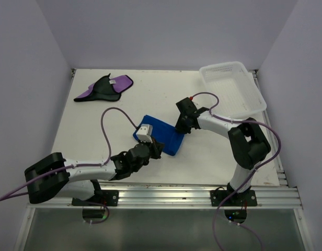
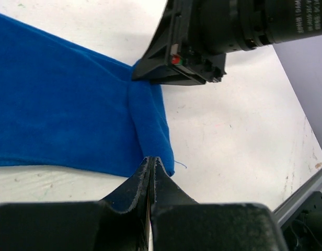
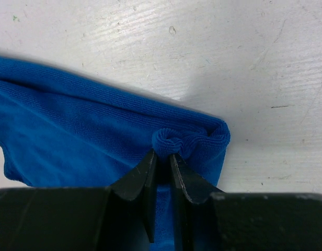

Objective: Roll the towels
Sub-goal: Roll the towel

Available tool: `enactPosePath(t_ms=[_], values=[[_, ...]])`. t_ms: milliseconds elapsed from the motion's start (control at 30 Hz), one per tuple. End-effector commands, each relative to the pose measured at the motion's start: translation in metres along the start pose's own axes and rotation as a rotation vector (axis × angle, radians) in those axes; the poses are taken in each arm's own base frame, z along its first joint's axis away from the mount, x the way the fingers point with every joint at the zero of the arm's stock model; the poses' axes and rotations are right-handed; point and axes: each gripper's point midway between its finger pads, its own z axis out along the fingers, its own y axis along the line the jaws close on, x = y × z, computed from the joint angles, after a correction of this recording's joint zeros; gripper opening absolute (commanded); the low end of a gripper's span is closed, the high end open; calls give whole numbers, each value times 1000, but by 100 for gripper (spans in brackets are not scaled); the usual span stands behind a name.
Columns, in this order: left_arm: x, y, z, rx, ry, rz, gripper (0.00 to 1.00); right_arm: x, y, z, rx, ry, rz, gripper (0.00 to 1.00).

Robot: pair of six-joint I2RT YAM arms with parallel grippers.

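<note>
The blue towel (image 1: 162,135) lies folded in the middle of the table. A raised fold (image 2: 148,123) runs along its right end between both grippers. My left gripper (image 1: 154,150) is at the towel's near edge, jaws pressed together, empty, above the end of that fold (image 2: 151,160). My right gripper (image 1: 180,129) is at the far right corner, jaws a narrow slit apart with a small curled bunch of blue cloth (image 3: 171,140) pinched at the tips (image 3: 163,153). The purple towel (image 1: 104,88), black side partly up with a white tag, lies crumpled at the far left.
A white mesh basket (image 1: 231,86) sits at the far right corner. The right arm's black camera head (image 2: 203,42) hangs close over the blue towel's far end. The metal rail (image 1: 166,196) marks the near table edge.
</note>
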Motion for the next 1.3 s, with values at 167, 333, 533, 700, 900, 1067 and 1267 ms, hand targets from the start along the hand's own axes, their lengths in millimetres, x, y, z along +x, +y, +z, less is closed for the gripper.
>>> enactPosePath(t_ms=[167,333,533,700,900,1067,1267], values=[[-2,-49,14,231,-18,77,0,-2,-1,8,7,-9,13,17],[4,-67,26,292,5,121,0,-1,-3,9,13,-2,5,17],[4,-76,33,319,13,151,0,0,-4,8,16,2,-8,16],[19,-61,46,260,65,153,0,0,-4,8,16,2,-17,16],[46,-32,59,209,134,136,0,1,-5,8,19,10,-34,15],[53,-14,64,180,153,113,0,1,-6,10,28,12,-44,15],[67,1,63,163,179,87,0,-1,-7,7,30,6,-54,15]])
